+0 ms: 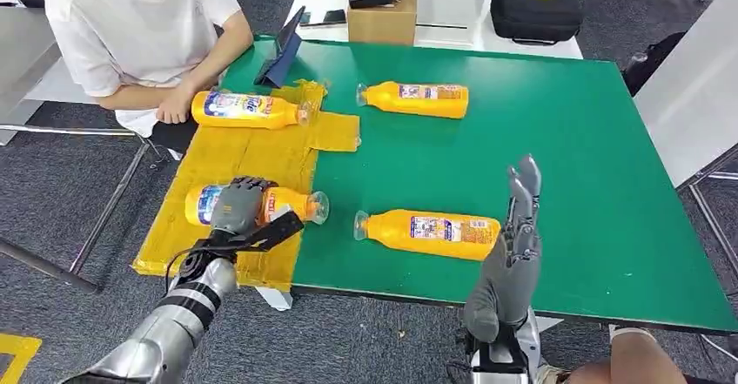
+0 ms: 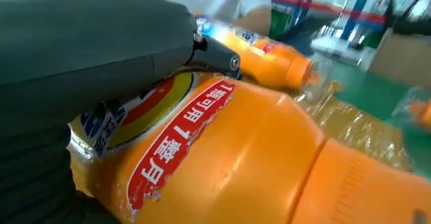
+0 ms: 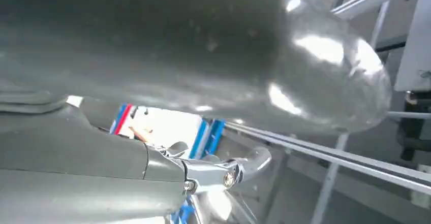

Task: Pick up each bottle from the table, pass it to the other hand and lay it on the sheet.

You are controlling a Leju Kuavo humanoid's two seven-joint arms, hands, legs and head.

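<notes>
Right hand nearest, raised upright at the near edge of the green surface, fingers straight and together, pointing up, holding nothing. Just beside it, touching or not unclear: near-right bottle, lying on its side on bare green, cap toward the sheet. Left hand wrapped over the near-left bottle, gripping its label end; bottle on its side on the yellow sheet, cap pointing at the green. Same grip seen close in the left wrist view: a finger over the bottle at its label. Farther back on the sheet: far-left bottle, on its side, a person's hand at its base. Far-right bottle on green, on its side, well apart from the others. Beyond: tablet propped at the far edge, cardboard box, black case.
</notes>
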